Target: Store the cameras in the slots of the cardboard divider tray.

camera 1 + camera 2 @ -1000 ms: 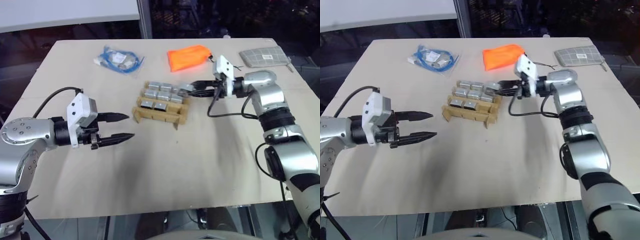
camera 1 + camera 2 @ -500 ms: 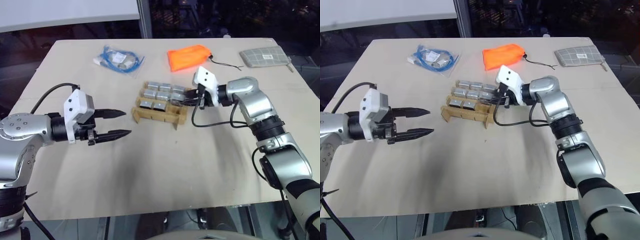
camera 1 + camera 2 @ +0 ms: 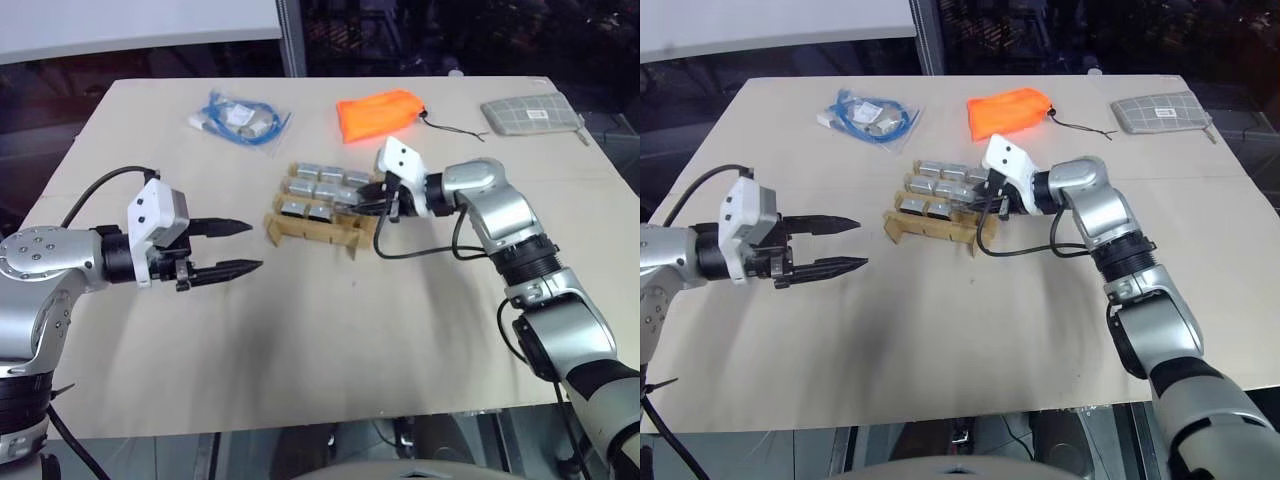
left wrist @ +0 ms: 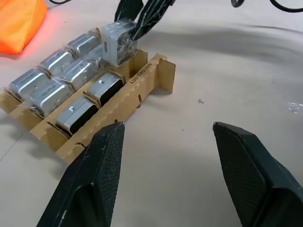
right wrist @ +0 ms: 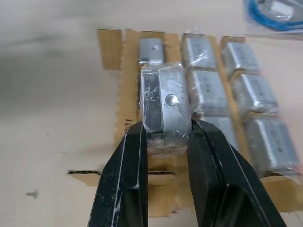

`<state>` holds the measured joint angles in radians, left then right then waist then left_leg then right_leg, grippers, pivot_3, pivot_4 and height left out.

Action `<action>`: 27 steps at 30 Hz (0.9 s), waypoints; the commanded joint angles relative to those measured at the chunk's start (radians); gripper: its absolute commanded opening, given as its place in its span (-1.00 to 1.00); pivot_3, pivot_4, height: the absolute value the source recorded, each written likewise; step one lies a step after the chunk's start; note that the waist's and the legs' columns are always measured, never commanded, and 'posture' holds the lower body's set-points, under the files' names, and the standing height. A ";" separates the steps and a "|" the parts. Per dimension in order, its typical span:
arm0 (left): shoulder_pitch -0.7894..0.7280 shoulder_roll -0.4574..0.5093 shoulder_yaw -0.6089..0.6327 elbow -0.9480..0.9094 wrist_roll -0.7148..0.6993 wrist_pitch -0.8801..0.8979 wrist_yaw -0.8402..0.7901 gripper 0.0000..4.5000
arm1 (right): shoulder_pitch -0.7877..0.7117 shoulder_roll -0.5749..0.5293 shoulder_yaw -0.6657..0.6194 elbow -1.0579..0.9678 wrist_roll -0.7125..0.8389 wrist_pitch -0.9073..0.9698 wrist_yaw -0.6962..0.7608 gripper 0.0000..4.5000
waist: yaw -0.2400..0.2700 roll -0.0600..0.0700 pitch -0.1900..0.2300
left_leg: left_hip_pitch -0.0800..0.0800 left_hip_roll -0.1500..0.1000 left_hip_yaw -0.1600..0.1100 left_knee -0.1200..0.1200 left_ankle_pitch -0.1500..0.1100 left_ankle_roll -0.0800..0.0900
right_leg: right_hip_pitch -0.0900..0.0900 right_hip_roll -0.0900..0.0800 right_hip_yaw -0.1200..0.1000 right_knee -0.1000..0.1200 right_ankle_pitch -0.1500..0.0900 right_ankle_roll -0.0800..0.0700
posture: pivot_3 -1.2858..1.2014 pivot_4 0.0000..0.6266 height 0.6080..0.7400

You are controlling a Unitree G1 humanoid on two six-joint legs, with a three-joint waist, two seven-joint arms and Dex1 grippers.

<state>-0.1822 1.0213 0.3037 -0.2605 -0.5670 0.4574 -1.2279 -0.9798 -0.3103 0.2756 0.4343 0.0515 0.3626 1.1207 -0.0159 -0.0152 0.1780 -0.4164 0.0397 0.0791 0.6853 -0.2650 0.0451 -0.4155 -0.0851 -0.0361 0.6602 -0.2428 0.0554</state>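
Swinging in from the tray's three o'clock side since a second ago, the right gripper [image 5: 166, 137] is now hanging over the near right corner of the cardboard divider tray [image 3: 318, 232], while the left gripper [image 3: 240, 247] is sitting where it was. Going left to right: that left gripper is waiting over bare table at the tray's eight o'clock, well apart from it, its two black fingers spread about halfway and holding nothing. The tray is lying at the table's middle, with the blue cable bag [image 3: 237, 118] at its eleven o'clock and the orange pouch [image 3: 377, 113] at its one o'clock. Eight cameras [image 4: 56, 82] are already sitting in its slots, two of them in the near row, so the slot at the near right corner [image 4: 144, 66] looks to be the one left open. The right gripper is reaching across from three o'clock, pinching the last camera [image 5: 165, 105] tight between its fingers, just above that corner. To do this well, I judge it should be centring the cube squarely over the open slot, levelling it so its sides run parallel to the cardboard strips, then lowering slowly and releasing only once it is seated. The plastic wrap could be snagging on a strip edge, and a sideways push could be shifting the light tray.
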 commanded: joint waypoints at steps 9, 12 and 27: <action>-0.019 0.013 -0.004 -0.007 -0.002 -0.012 -0.007 0.37 | 0.004 -0.039 0.052 0.005 -0.071 -0.042 -0.023 -0.72 | 0.005 0.000 0.000 | 0.000 -0.001 0.000 0.000 0.000 0.000 | 0.000 0.000 0.000 0.000 0.000 0.000 | 0.03 -0.52 1.00; -0.021 0.013 -0.007 -0.007 -0.002 -0.012 -0.006 0.37 | 0.003 -0.030 0.050 0.006 -0.066 -0.054 -0.031 -0.25 | 0.004 0.000 0.000 | 0.000 -0.001 0.000 0.000 0.000 0.000 | 0.000 0.000 0.000 0.000 0.000 0.000 | 0.03 -0.52 1.00; 0.142 -0.090 0.050 -0.080 -0.054 0.000 0.065 0.37 | 0.355 -0.149 -0.265 -0.399 0.247 0.017 -0.022 0.59 | 0.007 0.000 0.000 | -0.001 0.001 -0.001 -0.002 -0.001 0.001 | 0.001 -0.001 -0.001 -0.004 0.000 0.000 | 0.03 -0.52 1.00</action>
<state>-0.0637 0.9512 0.3120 -0.2999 -0.5933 0.4724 -1.1792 -0.6714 -0.4271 0.0801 0.1243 0.2473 0.3907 1.0902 -0.0092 -0.0154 0.1779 -0.4171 0.0406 0.0782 0.6835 -0.2656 0.0460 -0.4141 -0.0866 -0.0370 0.6560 -0.2429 0.0556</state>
